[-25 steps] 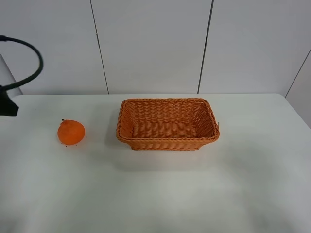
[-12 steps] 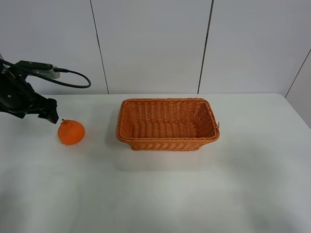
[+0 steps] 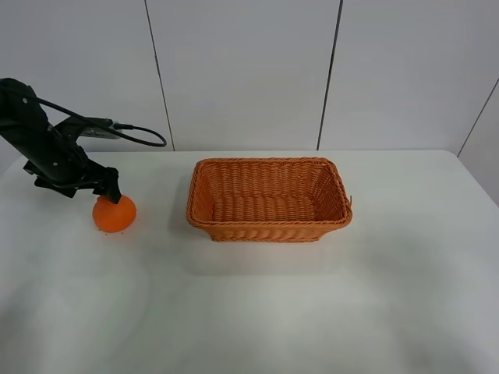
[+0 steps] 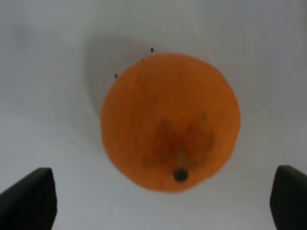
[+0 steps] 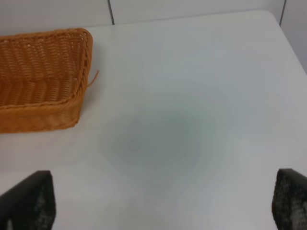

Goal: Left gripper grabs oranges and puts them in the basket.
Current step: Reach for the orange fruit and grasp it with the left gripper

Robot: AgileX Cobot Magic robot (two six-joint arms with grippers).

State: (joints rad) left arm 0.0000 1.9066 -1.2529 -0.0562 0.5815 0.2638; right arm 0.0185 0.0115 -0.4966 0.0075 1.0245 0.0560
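Observation:
The orange (image 3: 115, 214) sits on the white table (image 3: 257, 312) at the left, with its stem on top. My left gripper (image 3: 108, 192) hangs directly over it, open, with its two black fingertips (image 4: 29, 199) spread wide on either side of the fruit (image 4: 170, 122) in the left wrist view. It does not hold the fruit. The wicker basket (image 3: 269, 200) stands empty to the right of the orange, at the table's middle. My right gripper (image 5: 163, 201) is open over bare table, with the basket's end (image 5: 43, 76) to one side in its view.
A black cable (image 3: 132, 136) loops from the left arm above the table. White wall panels stand behind the table's far edge.
My left arm has swung in from the left edge and come down over the orange. The orange and the basket have not moved.

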